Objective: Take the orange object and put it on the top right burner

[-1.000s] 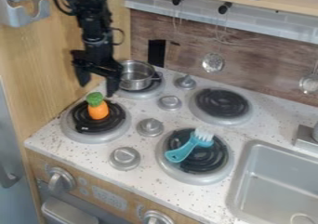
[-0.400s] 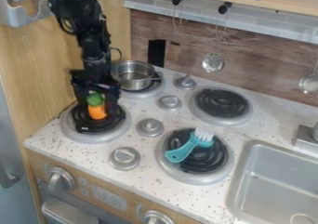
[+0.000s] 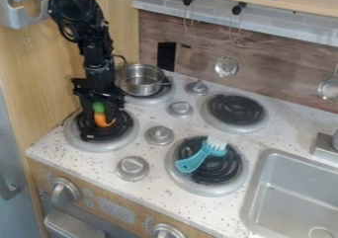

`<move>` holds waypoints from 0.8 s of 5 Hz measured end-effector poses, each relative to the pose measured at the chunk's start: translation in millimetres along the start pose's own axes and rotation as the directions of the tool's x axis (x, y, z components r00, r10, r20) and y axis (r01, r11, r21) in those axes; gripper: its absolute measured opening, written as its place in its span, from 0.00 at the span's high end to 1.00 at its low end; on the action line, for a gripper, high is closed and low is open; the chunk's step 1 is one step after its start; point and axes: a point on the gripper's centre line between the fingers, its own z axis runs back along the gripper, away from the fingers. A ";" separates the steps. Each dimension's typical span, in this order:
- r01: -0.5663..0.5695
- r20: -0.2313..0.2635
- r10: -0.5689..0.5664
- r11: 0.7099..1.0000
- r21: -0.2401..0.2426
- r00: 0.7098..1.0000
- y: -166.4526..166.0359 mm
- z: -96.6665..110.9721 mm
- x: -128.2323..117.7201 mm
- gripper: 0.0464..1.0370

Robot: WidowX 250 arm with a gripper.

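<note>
Pot (image 3: 141, 86) obstructs beyond carrot (image 3: 100, 119); passage over knobs (image 3: 180, 109) to top right burner (image 3: 234, 109).

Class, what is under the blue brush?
The front right burner: its black coil and grey rim show around the brush. The part directly beneath is covered, so it cannot be seen.

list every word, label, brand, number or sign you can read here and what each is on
Display on the wooden front below the burners: a short row of figures, too blurred to read.
Small round marks beside that display: too small to read.
No other word, label, brand, number or sign can be made out.
</note>
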 end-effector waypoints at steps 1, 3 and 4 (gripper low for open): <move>0.070 0.055 -0.069 0.997 -0.019 0.996 -13.8 12.0 4.1 0.43; 0.318 0.188 -0.301 0.945 -0.072 0.935 -85.0 53.1 23.0 0.43; 0.373 0.199 -0.349 0.922 -0.101 0.916 -109.2 56.8 26.6 0.43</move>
